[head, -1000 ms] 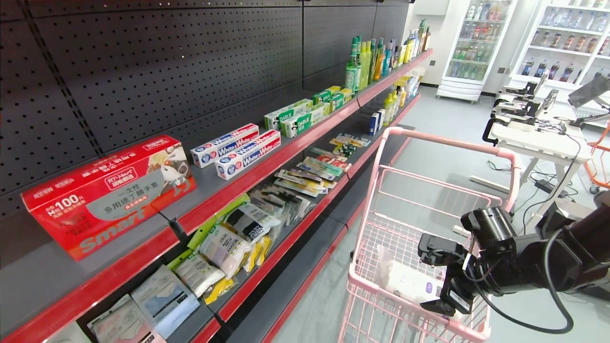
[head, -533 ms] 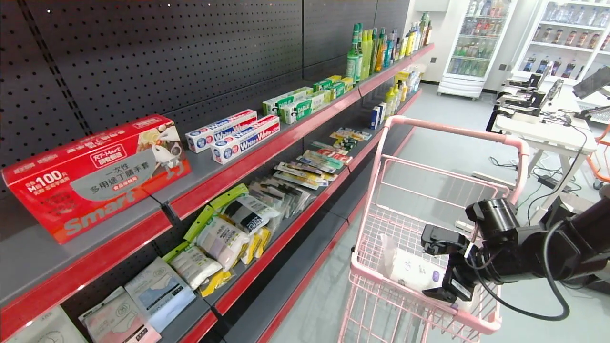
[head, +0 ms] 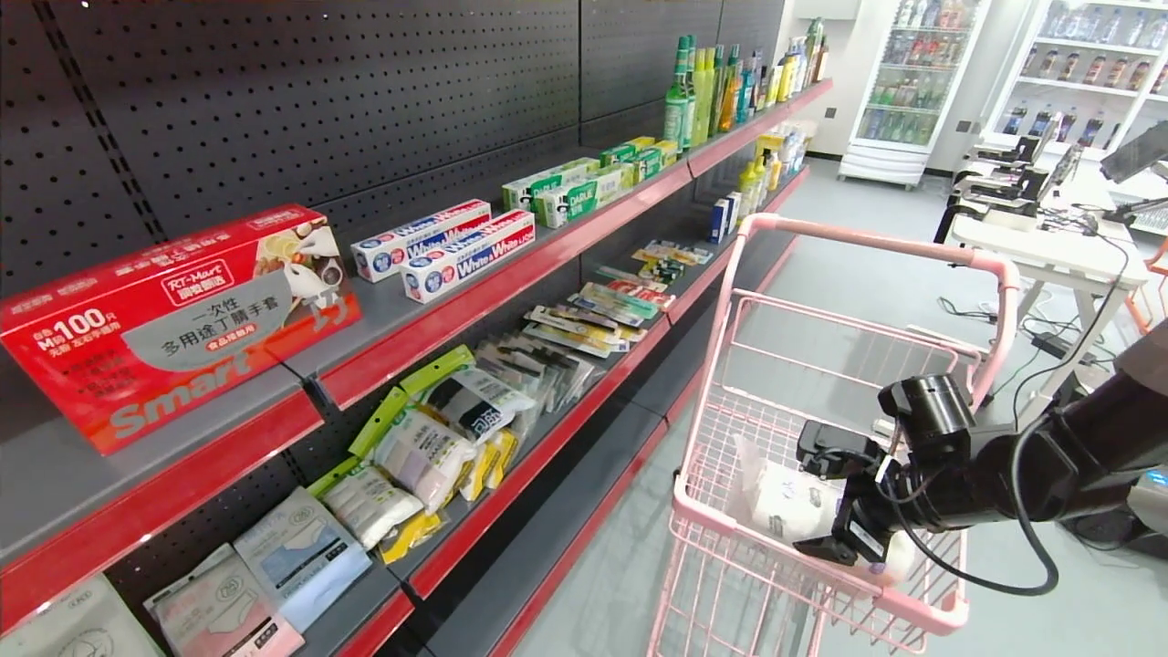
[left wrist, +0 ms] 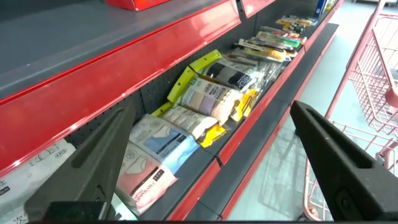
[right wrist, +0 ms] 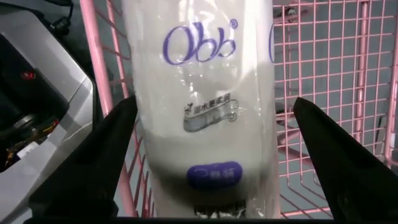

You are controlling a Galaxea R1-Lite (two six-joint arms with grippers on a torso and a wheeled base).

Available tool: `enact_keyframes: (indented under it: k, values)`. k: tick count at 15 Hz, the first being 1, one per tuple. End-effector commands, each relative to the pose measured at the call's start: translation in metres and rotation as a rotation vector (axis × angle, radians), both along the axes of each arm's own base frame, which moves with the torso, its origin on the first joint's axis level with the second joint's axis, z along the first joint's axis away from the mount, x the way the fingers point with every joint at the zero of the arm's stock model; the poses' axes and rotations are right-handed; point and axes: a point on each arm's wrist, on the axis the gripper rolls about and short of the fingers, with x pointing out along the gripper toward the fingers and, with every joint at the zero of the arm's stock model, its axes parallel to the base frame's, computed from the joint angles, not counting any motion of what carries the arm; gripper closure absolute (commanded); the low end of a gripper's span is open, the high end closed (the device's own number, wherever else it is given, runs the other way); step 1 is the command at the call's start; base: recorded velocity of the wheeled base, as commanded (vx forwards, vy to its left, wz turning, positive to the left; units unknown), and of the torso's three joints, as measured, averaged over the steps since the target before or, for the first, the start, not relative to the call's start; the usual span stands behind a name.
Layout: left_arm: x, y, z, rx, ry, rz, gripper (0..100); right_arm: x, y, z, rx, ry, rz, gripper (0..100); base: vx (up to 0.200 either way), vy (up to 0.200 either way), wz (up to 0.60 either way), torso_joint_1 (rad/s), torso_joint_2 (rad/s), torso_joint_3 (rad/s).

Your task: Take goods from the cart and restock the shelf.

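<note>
A pink wire cart (head: 876,246) stands to the right of the red-edged shelf (head: 511,283). Inside it lies a white soft package (head: 785,506) with blue print. My right gripper (head: 808,538) hangs inside the cart at its near right side, right against that package. In the right wrist view the white package (right wrist: 202,93) sits between the open fingers of the right gripper (right wrist: 211,118), over the cart mesh (right wrist: 336,62). My left gripper (left wrist: 211,112) is open and holds nothing, facing the middle shelf level where bagged goods (left wrist: 186,118) lie.
The top shelf holds a red box (head: 173,319), toothpaste boxes (head: 447,251) and bottles (head: 703,100) farther along. Packets (head: 429,447) crowd the level below. A white desk with equipment (head: 1049,255) and drink fridges (head: 912,91) stand beyond the cart. Grey floor runs between shelf and cart.
The head view has shifted a little. My right gripper has moved slightly left and deeper into the cart, closer onto the white package.
</note>
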Motion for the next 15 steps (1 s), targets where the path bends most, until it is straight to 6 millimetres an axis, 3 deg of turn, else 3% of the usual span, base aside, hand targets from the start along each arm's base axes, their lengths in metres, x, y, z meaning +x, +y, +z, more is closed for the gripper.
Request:
enact_keyframes:
  k: [1,3,8,15]
  values:
    - [0.000,0.000,0.000,0.000,0.001,0.001,0,-0.002,0.003,-0.011,0.001,0.044,0.005,0,0.000,0.000,0.00,0.000,0.00,0.000]
    - [0.000,0.000,0.000,0.000,0.001,0.000,0,0.000,0.006,-0.020,-0.004,0.073,0.013,0,0.000,0.000,0.00,0.000,0.00,0.000]
    - [0.000,0.000,0.000,0.000,0.001,0.001,0,0.018,0.013,-0.020,-0.056,0.113,0.007,0,0.000,0.000,0.00,0.000,0.00,0.000]
    - [0.000,0.000,0.000,0.000,0.001,0.001,0,0.038,0.020,-0.001,-0.148,0.284,-0.006,0,0.000,0.000,0.00,0.000,0.00,0.000]
